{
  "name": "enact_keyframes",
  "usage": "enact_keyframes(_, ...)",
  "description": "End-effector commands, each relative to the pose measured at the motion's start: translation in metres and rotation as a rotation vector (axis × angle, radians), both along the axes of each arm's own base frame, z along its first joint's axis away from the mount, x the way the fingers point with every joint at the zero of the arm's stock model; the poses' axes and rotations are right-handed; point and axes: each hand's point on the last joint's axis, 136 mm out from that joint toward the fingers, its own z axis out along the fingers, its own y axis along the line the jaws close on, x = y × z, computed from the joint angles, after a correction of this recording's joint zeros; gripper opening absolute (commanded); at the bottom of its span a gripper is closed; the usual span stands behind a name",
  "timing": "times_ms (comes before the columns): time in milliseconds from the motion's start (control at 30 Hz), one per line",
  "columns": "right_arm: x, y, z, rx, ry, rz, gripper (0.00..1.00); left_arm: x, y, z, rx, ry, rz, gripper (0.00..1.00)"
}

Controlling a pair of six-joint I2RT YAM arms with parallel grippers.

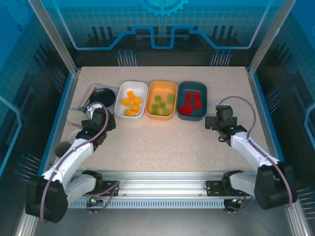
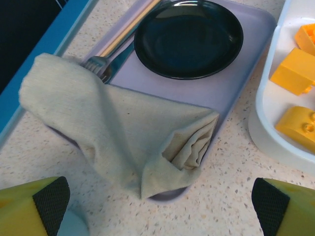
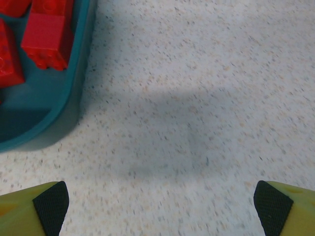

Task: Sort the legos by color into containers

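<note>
Orange-yellow bricks point(image 1: 131, 103) lie in the white tub point(image 1: 141, 85), green bricks point(image 1: 162, 105) in the orange tub point(image 1: 162, 83) and red bricks point(image 1: 191, 102) in the teal tub point(image 1: 193, 84); the white tub stands just beside the orange tub on the left arm's side, the teal tub just beside it on the right arm's side, all three in a row toward the far part of the counter point(image 1: 167, 142). No loose brick is observed on the counter nearer than the orange tub, so the sort is judged complete or nearly so, though a brick hidden under an arm cannot be excluded. The left end effector point(image 2: 157, 206) has its fingers spread apart and empty, beyond the white tub from the orange tub, above a folded napkin point(image 2: 113, 137) on a tray point(image 2: 251, 29) that also carries a dark plate point(image 2: 189, 37) and a fork point(image 2: 96, 64). The right end effector point(image 3: 160, 206) is likewise spread and empty, over bare counter just past the teal tub's near corner. Risks noted: a low sweep by the left arm could snag the napkin or knock the white tub into the orange tub; a sideways move by the right arm could clip the teal tub and spill red bricks
</note>
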Motion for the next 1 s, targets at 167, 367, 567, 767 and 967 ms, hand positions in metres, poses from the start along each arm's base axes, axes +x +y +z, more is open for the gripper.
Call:
enact_keyframes(167, 0.064, 0.019, 0.005, -0.016, -0.24, 0.16, 1.0, 0.053, 0.002, -0.026, -0.126, -0.144, -0.049, 0.99)
enact_keyframes(367, 0.091, 0.026, 0.003, 0.007, -0.289, 0.251, 1.0, 0.094, -0.006, -0.035, -0.17, -0.149, -0.132, 0.99)
enact_keyframes(567, 0.077, 0.023, 0.0, 0.077, -0.389, 0.278, 1.0, 0.111, -0.01, -0.036, -0.144, -0.174, -0.234, 0.99)
enact_keyframes(767, 0.075, 0.022, -0.004, 0.067, -0.412, 0.269, 1.0, 0.09, -0.011, -0.038, -0.124, -0.32, -0.244, 0.99)
enact_keyframes(967, 0.076, 0.023, -0.005, 0.052, -0.401, 0.265, 1.0, 0.091, -0.012, -0.038, -0.095, -0.33, -0.238, 0.99)
